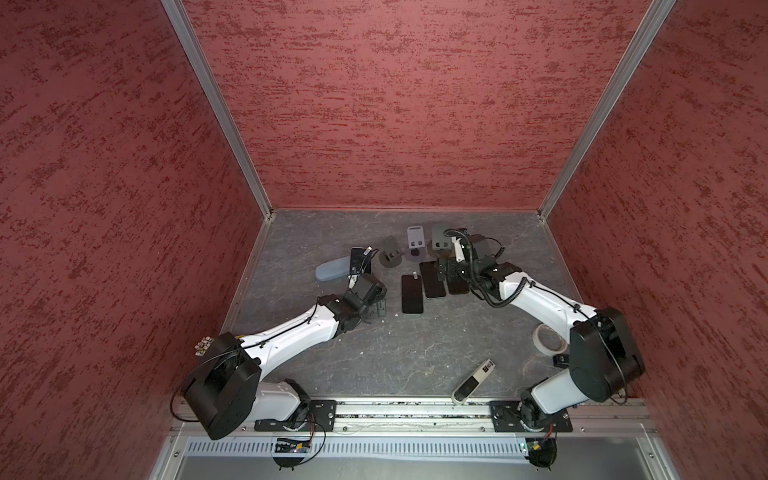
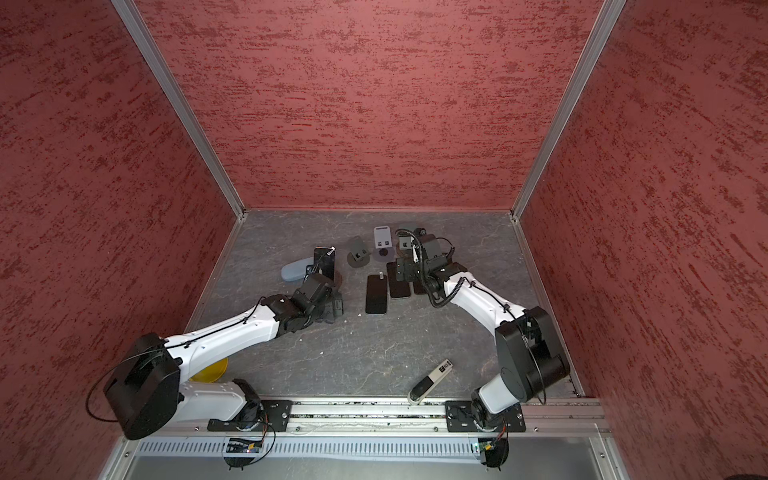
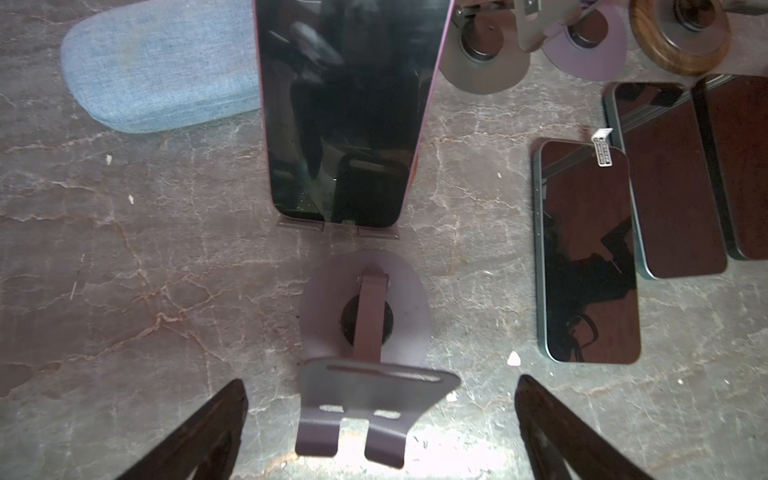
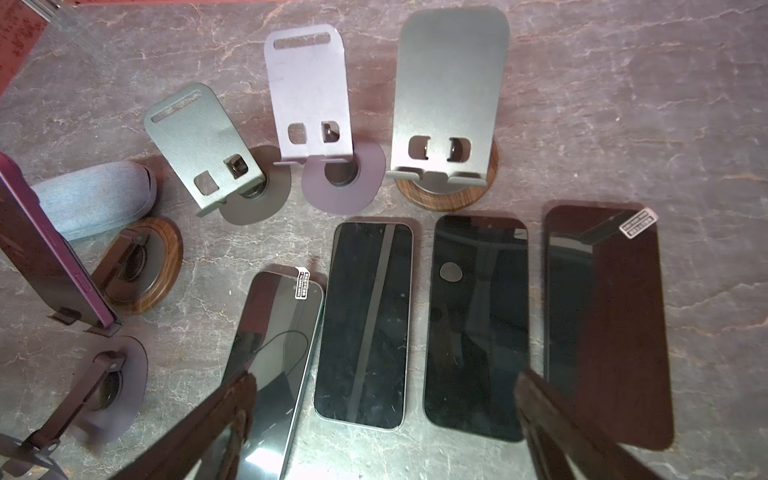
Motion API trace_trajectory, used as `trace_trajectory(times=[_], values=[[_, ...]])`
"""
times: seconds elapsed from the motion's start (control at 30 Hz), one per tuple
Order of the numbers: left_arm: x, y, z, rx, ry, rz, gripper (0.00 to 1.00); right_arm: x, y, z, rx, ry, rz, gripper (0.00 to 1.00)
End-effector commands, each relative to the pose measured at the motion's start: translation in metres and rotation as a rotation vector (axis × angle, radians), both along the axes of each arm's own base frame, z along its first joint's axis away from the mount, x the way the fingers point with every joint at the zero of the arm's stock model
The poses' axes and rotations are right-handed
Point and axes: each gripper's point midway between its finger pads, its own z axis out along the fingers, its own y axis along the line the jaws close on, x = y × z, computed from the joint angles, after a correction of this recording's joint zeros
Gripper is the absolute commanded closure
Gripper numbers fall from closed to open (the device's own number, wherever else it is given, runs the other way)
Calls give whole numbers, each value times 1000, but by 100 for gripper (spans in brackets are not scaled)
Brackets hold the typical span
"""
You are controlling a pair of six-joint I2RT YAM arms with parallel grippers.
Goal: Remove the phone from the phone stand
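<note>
- The left hand (image 3: 380, 386) sits closest to the lens in its wrist view. Its two dark fingers (image 3: 216, 428) are spread wide and hold nothing.
- Between those fingers shows an empty purple stand (image 3: 365, 399), not gripped. It lies on the way to the target, so I judge the hand should rise over it rather than push through.
- The phone (image 3: 345, 112), purple-edged with a dark screen, leans upright just past it. Its bottom edge sits in the lip of the wood-based phone stand (image 4: 162, 266).
- In both top views the phone stands left of centre, next to a blue glasses case (image 3: 158, 70).
- The best grip, as I judge it, is across the two long edges above mid-height, since the screen and back look slick.
- Lift up along the backrest until the bottom edge clears the lip, and only then draw away. Pulling forward first would likely tip or drag the stand.
- The right hand (image 4: 386, 378) is equally wide and empty. It hovers over four flat phones (image 4: 365, 324) on the bench (image 3: 124, 249), with three bare stands (image 4: 307, 95) beyond them.
- That hand could press the wooden base down if the stand starts to lift.
- Set the phone on bare bench beside the flat row, clear of the case.
</note>
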Motion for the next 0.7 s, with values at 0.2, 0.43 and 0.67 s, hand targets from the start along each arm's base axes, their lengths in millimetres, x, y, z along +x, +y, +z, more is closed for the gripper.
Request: trace_trajectory(times=[0.2,0.43,0.67], values=[[13,0,-21,-25,18,27,7,2,4,9,7,-7,-12,1],[14,-2,-30,-26,48,37,19,2,3,7,1,-6,-12,1],[12,1,-33,-16,67,58,31,3,5,2,-1,5,-5,1]])
